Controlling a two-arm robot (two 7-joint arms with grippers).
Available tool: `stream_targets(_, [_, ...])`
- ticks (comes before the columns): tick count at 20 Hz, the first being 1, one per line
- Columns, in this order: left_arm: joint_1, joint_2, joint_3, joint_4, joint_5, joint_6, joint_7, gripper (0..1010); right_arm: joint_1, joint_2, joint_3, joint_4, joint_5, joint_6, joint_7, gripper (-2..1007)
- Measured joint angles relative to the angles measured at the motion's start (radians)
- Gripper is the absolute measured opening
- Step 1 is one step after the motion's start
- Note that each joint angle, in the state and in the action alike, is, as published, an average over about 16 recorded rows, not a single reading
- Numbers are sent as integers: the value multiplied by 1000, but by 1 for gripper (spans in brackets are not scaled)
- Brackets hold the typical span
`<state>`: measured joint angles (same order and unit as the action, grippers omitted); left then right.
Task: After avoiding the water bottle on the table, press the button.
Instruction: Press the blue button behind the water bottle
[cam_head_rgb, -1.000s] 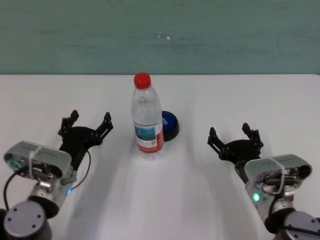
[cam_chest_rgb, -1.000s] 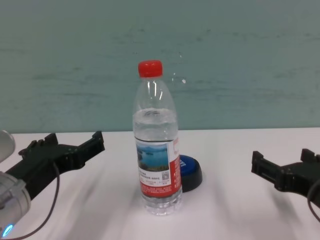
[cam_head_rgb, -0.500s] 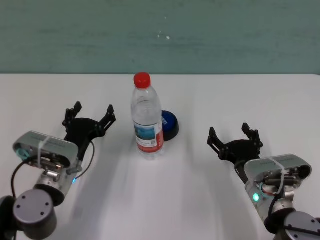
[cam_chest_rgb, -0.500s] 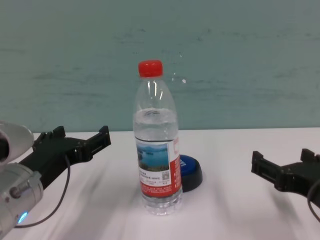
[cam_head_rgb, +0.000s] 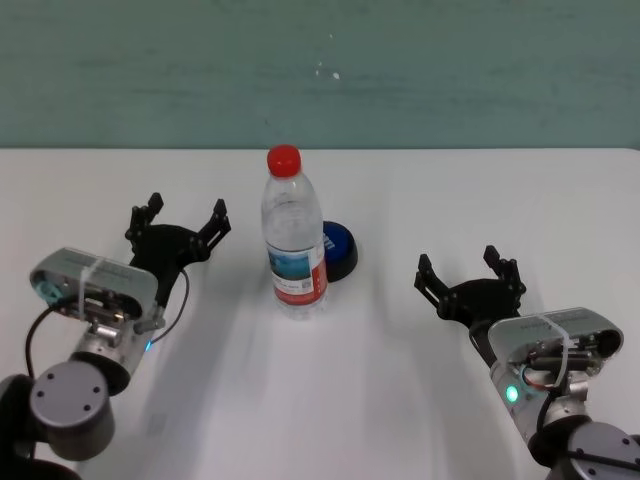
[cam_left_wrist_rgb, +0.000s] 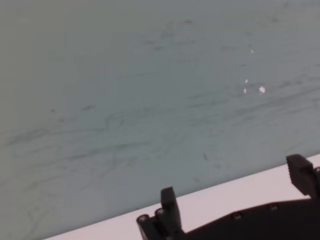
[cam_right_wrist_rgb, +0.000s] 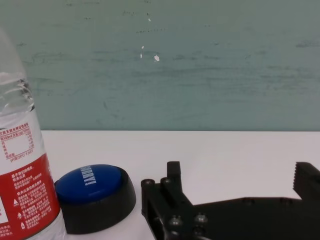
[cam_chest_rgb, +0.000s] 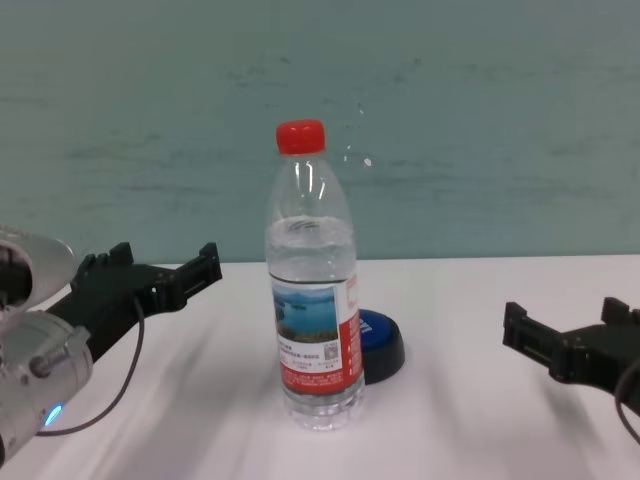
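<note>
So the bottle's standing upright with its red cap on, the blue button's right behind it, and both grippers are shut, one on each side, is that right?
Not quite: both grippers are open, not shut. The head view shows the left gripper and the right gripper with fingers spread, holding nothing. The rest holds: the water bottle stands upright with its red cap on, and the button sits just behind it on the table.

Left hand (cam_head_rgb: 180, 222) hovers over the table (cam_head_rgb: 380, 380), out to the water bottle's (cam_head_rgb: 295, 240) left, fingers spread wide. Right hand (cam_head_rgb: 470, 277) sits right of the bottle, nearer the robot, fingers likewise spread.
</note>
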<state>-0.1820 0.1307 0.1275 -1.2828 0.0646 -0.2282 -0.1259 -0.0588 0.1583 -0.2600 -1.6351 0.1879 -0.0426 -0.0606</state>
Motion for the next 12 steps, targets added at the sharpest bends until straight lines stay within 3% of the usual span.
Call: stream_targets(12, [-64,6,14,59,-2,-16,-24,1010,0,0,0,0,0,0,0,1004])
